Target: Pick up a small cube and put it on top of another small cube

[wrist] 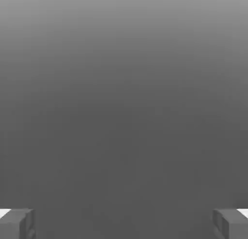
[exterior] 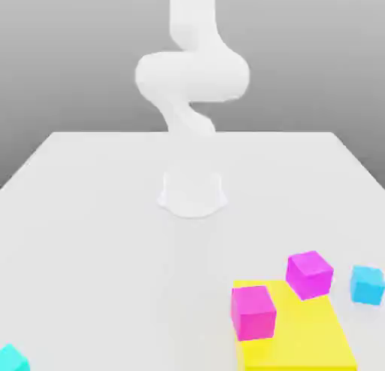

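Two small cubes (exterior: 368, 285) (exterior: 12, 359) at different angles

Table (exterior: 113, 249) smooth, matt; cubes (exterior: 253, 313) plain, plastic-looking; yellow slab (exterior: 297, 339) flat matt.

- Two magenta cubes (exterior: 253, 313) (exterior: 309, 275) are sitting along a flat yellow slab (exterior: 297, 339).
- At the exterior view's right, a blue cube (exterior: 367, 285) is lying; at its left, a cyan cube (exterior: 11, 360).

Plain white bench (exterior: 98, 234), straight far edge, sides widening toward the near end. Grey backdrop (exterior: 83, 53) behind it, lighter up top, darker lower down. Bright, even light on the bench surface.
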Robot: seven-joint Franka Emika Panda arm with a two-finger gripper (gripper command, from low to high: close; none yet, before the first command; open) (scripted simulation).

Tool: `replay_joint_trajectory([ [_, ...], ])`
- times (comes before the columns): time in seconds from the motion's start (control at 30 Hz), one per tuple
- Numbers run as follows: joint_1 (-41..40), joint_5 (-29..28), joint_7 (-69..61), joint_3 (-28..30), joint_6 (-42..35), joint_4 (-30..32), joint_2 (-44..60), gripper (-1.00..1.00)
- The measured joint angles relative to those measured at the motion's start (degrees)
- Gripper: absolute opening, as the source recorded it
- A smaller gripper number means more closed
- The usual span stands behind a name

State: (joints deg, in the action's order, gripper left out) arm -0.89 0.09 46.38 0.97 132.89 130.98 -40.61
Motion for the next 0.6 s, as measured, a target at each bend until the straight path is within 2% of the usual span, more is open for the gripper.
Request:
replay_joint_trajectory([
  [0.6,-6.52,3.83,1.61,8.34,7.97,-5.77,37.73,0.0],
])
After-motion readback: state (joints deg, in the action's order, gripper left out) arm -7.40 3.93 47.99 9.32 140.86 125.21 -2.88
